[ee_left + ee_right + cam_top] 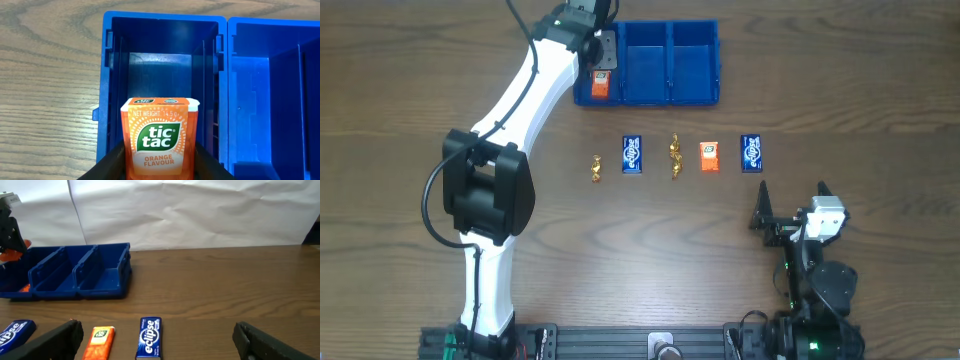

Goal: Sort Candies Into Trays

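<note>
- My left claw [160, 164] is clamped on the orange mint box [160, 132], with a blue tray [111, 75] compartment right below.
- Release too high and it could bounce out, I reckon.

Orange box [159, 140]: logo, flavour, weight print. Blue pack [149, 337]: white logo.

The orange plastic candy box [160, 135] between the black fingers of the left gripper [160, 162] has a white top edge and a green oval with white lettering; under that gripper the moulded plastic tray [165, 19] is plain deep blue; the wooden table [45, 75] is brown with streaked grain; just ahead of the black right gripper [792, 198] lies a dark blue flat pack [751, 153] lettered in white; farther off, a small sweet [674, 157] in what seems gold foil.
</note>
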Motion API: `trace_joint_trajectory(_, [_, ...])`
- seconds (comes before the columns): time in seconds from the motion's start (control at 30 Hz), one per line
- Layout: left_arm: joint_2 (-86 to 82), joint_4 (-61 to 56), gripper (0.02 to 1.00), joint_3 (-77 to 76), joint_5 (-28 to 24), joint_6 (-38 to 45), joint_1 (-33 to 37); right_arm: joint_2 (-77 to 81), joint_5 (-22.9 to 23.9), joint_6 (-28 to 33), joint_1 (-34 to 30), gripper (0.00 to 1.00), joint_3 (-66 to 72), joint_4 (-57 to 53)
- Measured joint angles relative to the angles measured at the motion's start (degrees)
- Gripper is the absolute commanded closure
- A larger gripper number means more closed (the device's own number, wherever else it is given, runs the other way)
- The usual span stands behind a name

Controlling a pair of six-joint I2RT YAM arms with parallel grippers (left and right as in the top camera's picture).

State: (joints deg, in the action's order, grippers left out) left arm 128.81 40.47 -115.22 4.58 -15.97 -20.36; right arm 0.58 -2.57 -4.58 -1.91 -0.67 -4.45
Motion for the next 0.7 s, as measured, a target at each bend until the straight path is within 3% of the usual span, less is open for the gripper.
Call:
trace_joint_trajectory(0.07, [0.0, 0.0, 0.042, 0.0, -0.1, 0.5, 0.0, 0.0, 0.0, 0.0, 0.0, 0.003, 0.0, 0.0])
trace_joint_trajectory(0.1, [0.0, 0.0, 0.018, 0.0, -0.2, 0.8, 0.0, 0.0, 0.0, 0.0, 0.0, 0.003, 0.0, 0.0])
trace_joint_trajectory(0.43, [0.1, 0.2, 0.018, -3.0, 0.0, 0.9, -0.7, 0.0, 0.0, 0.0, 0.0, 0.003, 0.0, 0.0])
trace_joint_trajectory(0.57, [-1.6, 2.1, 0.025, -4.1, 0.5, -1.3, -5.3, 0.0, 0.0, 0.0, 0.0, 0.003, 0.0, 0.0])
trace_joint_trajectory(0.7, [-3.9, 6.0, 0.051, -4.3, 2.9, -7.6, -14.8, 0.0, 0.0, 0.0, 0.0, 0.003, 0.0, 0.0])
